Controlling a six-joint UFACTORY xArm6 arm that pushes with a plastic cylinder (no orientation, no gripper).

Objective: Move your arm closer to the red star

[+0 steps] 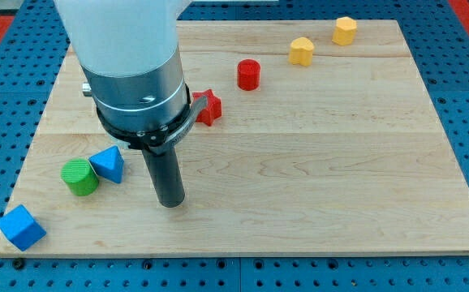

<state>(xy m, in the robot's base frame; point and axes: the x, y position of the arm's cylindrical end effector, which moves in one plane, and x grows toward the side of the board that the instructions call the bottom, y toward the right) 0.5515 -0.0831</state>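
Note:
The red star (pixel 208 107) lies on the wooden board, upper middle-left, partly hidden behind the arm's grey body. My tip (pixel 170 203) rests on the board below and slightly left of the star, well apart from it. A blue triangular block (pixel 109 165) and a green cylinder (pixel 79 177) sit to the left of my tip.
A red cylinder (pixel 249 75) stands up and to the right of the star. Two yellow blocks (pixel 302 51) (pixel 345 31) lie further toward the view's top right. A blue cube (pixel 21 228) sits at the bottom left corner of the board (pixel 340 178).

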